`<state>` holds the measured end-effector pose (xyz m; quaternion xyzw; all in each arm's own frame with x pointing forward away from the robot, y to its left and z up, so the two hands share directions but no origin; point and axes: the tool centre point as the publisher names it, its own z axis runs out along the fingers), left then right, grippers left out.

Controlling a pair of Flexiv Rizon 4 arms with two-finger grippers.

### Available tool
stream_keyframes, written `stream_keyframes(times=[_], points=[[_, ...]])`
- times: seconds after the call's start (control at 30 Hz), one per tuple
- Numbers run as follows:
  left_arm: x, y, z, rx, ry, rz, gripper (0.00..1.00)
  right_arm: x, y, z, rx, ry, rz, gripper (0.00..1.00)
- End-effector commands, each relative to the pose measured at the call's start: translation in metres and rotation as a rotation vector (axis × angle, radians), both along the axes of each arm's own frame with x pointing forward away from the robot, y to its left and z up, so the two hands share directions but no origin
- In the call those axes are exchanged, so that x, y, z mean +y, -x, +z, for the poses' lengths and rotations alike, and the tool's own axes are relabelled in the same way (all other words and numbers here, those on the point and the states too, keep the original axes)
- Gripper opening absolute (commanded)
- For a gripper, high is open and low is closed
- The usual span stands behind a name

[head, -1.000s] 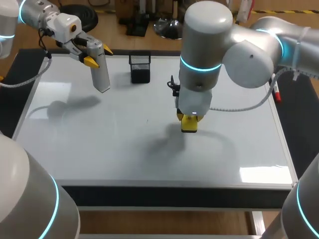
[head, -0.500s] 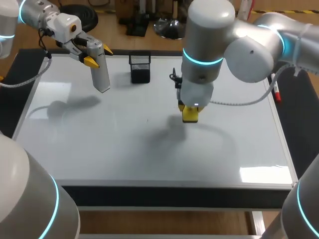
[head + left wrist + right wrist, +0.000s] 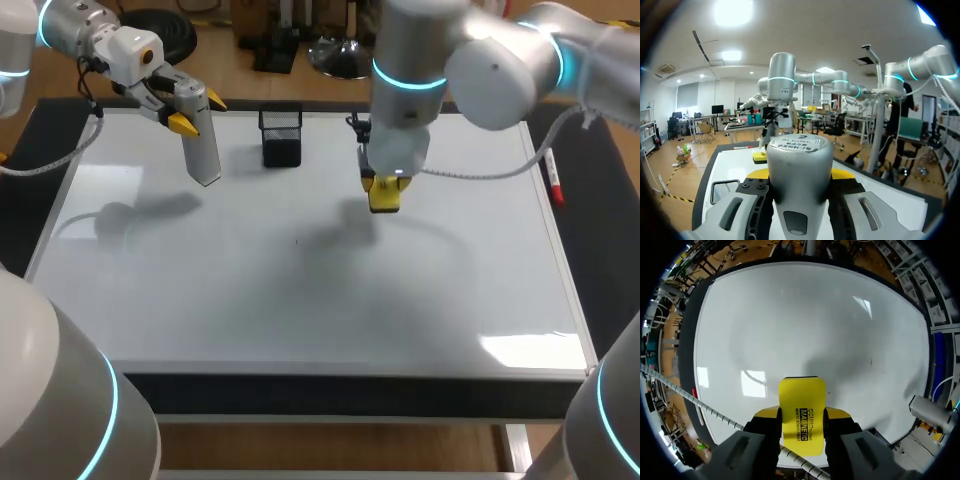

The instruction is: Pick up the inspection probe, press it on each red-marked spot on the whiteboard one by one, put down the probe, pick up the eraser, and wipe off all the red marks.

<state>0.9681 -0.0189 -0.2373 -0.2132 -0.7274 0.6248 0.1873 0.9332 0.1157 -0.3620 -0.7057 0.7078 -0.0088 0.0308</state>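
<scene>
My left gripper point(image 3: 198, 112) is shut on the silver inspection probe point(image 3: 204, 150), held tip-down above the far left of the whiteboard point(image 3: 250, 300). In the left wrist view the probe point(image 3: 800, 165) fills the space between the fingers of the left gripper point(image 3: 800, 175). My right gripper point(image 3: 385, 184) is shut on the yellow eraser point(image 3: 384, 198), held a little above the board's far middle, with its shadow to the left. The eraser point(image 3: 802, 412) sits between the right gripper's point(image 3: 802, 416) fingers over the whiteboard point(image 3: 805, 315). I see no red marks, only one tiny dark speck point(image 3: 296, 241).
A black mesh holder point(image 3: 281, 136) stands at the far edge between the two grippers. A red marker point(image 3: 553, 186) lies along the board's right edge. A grey cable point(image 3: 480, 172) loops from the right arm over the board.
My right arm has carried the eraser toward the far edge and slightly right, keeping it off the board. The left arm and probe have stayed still.
</scene>
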Motion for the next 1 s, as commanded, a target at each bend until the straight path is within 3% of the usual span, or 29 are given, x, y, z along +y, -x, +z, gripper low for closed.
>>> stream_keyframes(times=[0.03, 0.4, 1.0], points=[[0.0, -0.001, 0.001, -0.001, -0.001, -0.003, 0.0, 0.005, -0.02, 0.0, 0.032, 0.016, 0.008, 0.0], [0.0, -0.001, 0.001, -0.001, -0.001, -0.003, 0.0, 0.014, -0.066, -0.012, 0.058, 0.049, 0.023, 0.0], [0.0, -0.001, 0.001, -0.001, -0.001, -0.003, 0.0, 0.038, -0.122, -0.03, 0.088, 0.046, 0.021, 0.0]])
